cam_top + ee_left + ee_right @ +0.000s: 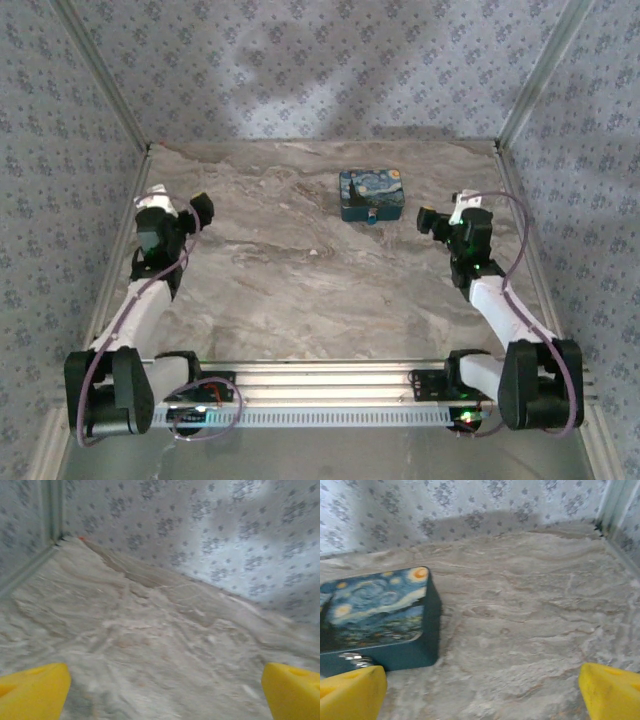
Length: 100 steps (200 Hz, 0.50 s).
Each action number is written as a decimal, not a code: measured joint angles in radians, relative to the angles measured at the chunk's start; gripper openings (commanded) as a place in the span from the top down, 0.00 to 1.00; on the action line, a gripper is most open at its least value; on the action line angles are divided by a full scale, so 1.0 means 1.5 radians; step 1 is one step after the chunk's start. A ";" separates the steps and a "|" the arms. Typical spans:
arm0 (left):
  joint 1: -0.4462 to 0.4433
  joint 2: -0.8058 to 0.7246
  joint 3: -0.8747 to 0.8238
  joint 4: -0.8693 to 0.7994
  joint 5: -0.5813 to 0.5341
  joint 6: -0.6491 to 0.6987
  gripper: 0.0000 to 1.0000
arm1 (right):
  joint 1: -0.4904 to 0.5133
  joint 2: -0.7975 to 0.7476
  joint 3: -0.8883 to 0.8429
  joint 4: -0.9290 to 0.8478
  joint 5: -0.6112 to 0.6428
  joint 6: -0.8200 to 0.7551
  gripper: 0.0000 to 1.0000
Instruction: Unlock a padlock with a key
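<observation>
**Right gripper** (482, 695): released. Its yellow fingertips (350, 692) stand wide apart with nothing between them. It hovers well above the marbled tabletop (535, 615), near the blue night-sky box (375, 610) but not touching it.

**Padlock** (354, 658): a small grey metal piece sits against the box's near wall at its lower edge, just beyond the gripper's left fingertip. Whether it is fixed to the box or only rests against it cannot be told.

**Left gripper** (165, 692): released and empty. It faces bare tabletop and the patterned wall (225, 525), well apart from the box.

**Step in hand (judgement):** the task is at its opening. This is the approach, with nothing grasped and the lock still to be opened.

**Next move (judgement):** one gripper needs to steady the tiny padlock or the box. The other needs a firm, well-aligned pinch on the key. A piece this small will likely slip or twist under a loose grasp.
</observation>
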<state>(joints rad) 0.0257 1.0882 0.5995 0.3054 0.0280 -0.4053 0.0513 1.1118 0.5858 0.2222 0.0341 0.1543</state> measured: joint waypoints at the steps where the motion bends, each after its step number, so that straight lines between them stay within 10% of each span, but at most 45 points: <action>1: 0.000 0.000 0.001 -0.002 0.001 -0.003 0.02 | 0.002 -0.001 0.005 -0.008 -0.001 0.003 0.00; 100: -0.276 0.071 0.015 -0.054 0.094 -0.233 0.02 | 0.203 0.019 0.109 -0.487 -0.071 0.174 0.12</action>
<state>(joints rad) -0.3878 1.1946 0.6220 0.2249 0.1696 -0.7544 0.3557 1.1408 0.7486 -0.5083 -0.0723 0.4149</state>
